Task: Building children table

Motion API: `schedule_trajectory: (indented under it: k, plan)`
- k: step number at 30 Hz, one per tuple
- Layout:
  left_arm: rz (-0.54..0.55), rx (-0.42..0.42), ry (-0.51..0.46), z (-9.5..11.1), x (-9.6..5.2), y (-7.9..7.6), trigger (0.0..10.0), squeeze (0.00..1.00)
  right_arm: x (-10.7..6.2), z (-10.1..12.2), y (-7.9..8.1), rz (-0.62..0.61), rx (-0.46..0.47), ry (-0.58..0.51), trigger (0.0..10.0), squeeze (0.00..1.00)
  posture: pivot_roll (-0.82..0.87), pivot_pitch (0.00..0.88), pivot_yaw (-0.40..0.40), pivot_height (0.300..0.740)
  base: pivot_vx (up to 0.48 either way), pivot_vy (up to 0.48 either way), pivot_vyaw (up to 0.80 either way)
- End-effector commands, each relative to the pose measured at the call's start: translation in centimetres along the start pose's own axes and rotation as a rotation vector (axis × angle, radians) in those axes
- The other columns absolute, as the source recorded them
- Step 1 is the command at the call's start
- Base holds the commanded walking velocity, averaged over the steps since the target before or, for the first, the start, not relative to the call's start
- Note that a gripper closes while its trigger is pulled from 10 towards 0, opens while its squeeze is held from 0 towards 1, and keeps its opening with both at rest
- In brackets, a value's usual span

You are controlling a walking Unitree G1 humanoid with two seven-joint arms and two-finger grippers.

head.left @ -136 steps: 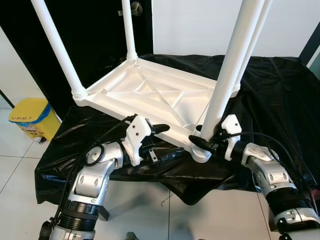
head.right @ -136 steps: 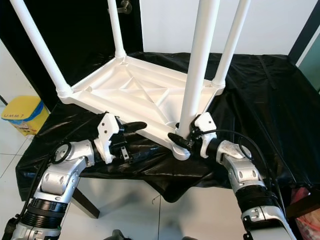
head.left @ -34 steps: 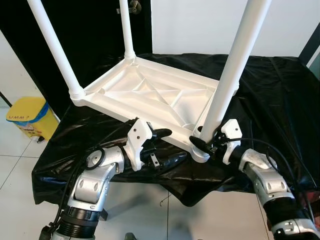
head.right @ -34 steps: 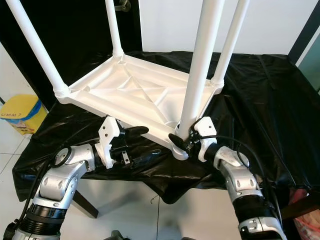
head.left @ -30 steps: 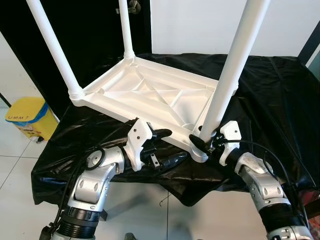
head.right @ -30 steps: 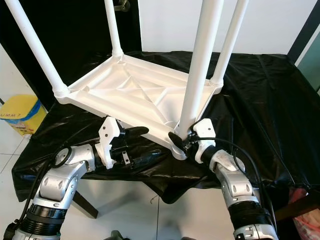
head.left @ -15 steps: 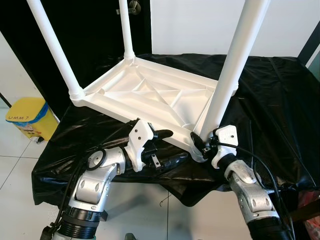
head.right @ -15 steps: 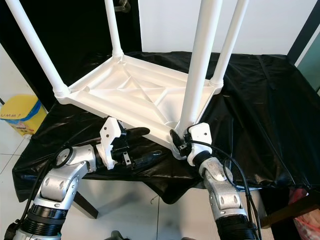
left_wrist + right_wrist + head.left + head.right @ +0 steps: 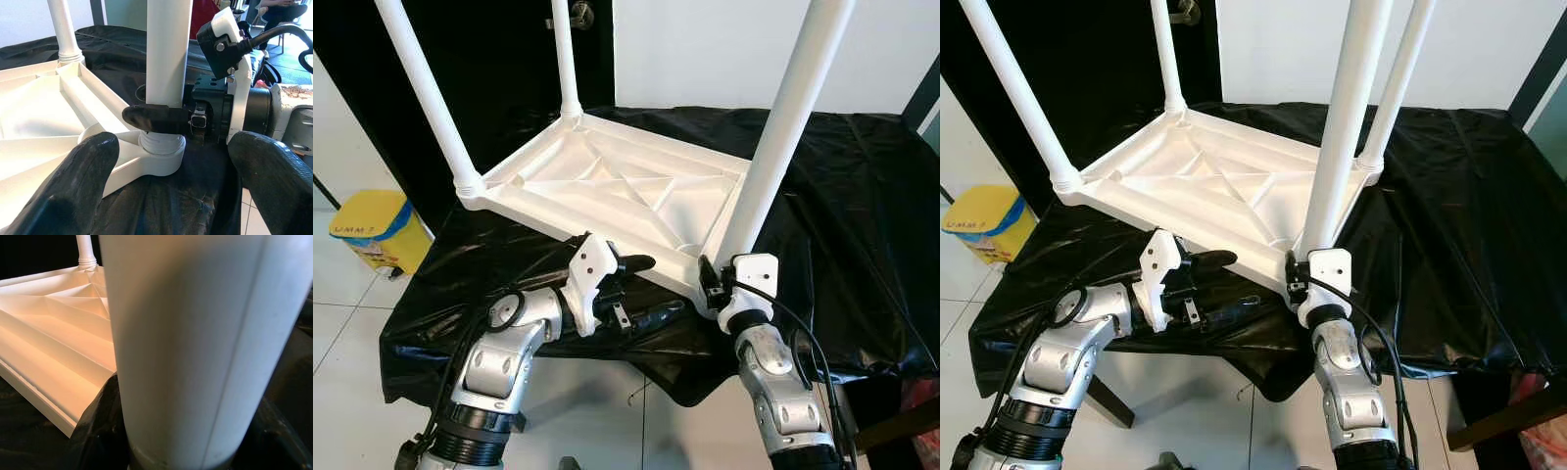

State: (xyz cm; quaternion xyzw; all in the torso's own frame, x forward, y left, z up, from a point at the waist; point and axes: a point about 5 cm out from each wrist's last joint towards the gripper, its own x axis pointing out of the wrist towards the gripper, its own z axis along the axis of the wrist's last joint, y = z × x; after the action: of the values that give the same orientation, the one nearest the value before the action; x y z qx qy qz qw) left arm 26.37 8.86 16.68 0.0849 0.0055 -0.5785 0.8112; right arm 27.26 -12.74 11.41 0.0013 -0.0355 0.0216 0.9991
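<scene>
The white children's table [image 9: 617, 191] lies upside down on the black-draped surface [image 9: 842, 196], all four legs standing up from its corner sockets. The near leg [image 9: 1337, 166], at the corner closest to the robot, is the one in hand: the step looks like seating or twisting this last leg tight in its socket [image 9: 159, 149].

The right claw [image 9: 161, 117] is clamped round the near leg just above the socket collar, one black finger [image 9: 154, 117] lying across the front of the post. Its forearm rises almost straight up from below the surface edge to that corner.

The left claw [image 9: 631, 284] hovers beside the table's near rim, to the left of the near leg, fingers spread apart and holding nothing; its elbow is bent low and outward.

The next move probably calls for a firm turn or press at the leg's base, with the left claw steadying the rim so the frame does not slide on the slick cover.

A yellow bin [image 9: 372, 230] stands on the floor, well left of the table.
</scene>
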Motion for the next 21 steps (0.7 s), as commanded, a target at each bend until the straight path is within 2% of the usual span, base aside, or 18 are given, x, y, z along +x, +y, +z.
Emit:
schedule_trajectory:
  k: [1, 2, 4, 5, 12, 14, 17, 19, 20, 21]
  plan:
    - [0.077, 0.003, 0.002, -0.1, 0.0, 0.2, 10.0, 0.0, -0.7, -1.3, -1.0, -0.056, -0.01, 0.066, 10.0, 0.0, -0.12, 0.005, 0.001, 0.74, 0.0, 0.0, 0.0]
    - [0.077, 0.002, 0.003, -0.1, 0.0, 0.2, 10.0, 0.0, -0.7, -1.1, -0.8, -0.046, -0.015, 0.051, 10.0, 0.36, -0.12, 0.005, 0.001, 0.74, 0.0, 0.0, 0.0]
    - [0.077, 0.002, 0.003, -0.1, 0.0, 0.2, 10.0, 0.0, -0.7, -1.1, -0.8, -0.046, -0.015, 0.051, 10.0, 0.36, -0.12, 0.005, 0.001, 0.74, 0.0, 0.0, 0.0]
    - [0.077, 0.003, 0.003, -0.1, 0.0, 0.2, 10.0, 0.0, -0.7, -0.9, -0.7, -0.032, -0.016, 0.037, 10.0, 1.0, -0.12, 0.004, 0.002, 0.74, 0.0, 0.0, 0.0]
    - [0.072, 0.001, 0.006, -0.1, 0.0, 0.3, 10.0, 0.0, -0.6, 0.6, -1.2, 0.093, -0.027, -0.044, 10.0, 1.0, -0.13, 0.009, 0.013, 0.74, 0.0, 0.0, 0.0]
    - [0.072, 0.001, 0.006, -0.1, 0.0, 0.3, 10.0, 0.0, -0.6, 0.6, -1.2, 0.093, -0.027, -0.044, 10.0, 1.0, -0.13, 0.009, 0.013, 0.74, 0.0, 0.0, 0.0]
    - [0.067, 0.001, 0.007, 0.0, -0.1, 0.3, 10.0, 0.0, -0.7, 1.0, -1.8, 0.209, -0.023, -0.057, 10.0, 1.0, -0.13, 0.012, 0.023, 0.74, 0.0, 0.0, 0.0]
    - [0.067, 0.001, 0.007, 0.0, -0.1, 0.3, 10.0, 0.0, -0.7, 1.0, -1.8, 0.209, -0.023, -0.057, 10.0, 1.0, -0.13, 0.012, 0.023, 0.74, 0.0, 0.0, 0.0]
    - [0.063, 0.0, 0.009, 0.0, -0.1, 0.3, 10.0, 0.0, -0.7, 1.3, -2.1, 0.298, -0.038, -0.064, 10.0, 0.0, -0.14, 0.015, 0.033, 0.74, 0.0, 0.0, 0.0]
    - [0.057, -0.001, 0.011, 0.0, -0.2, 0.3, 10.0, 0.0, -0.6, 1.5, -2.2, 0.405, -0.057, -0.058, 10.0, 0.0, -0.14, 0.015, 0.039, 0.74, 0.0, 0.0, 0.0]
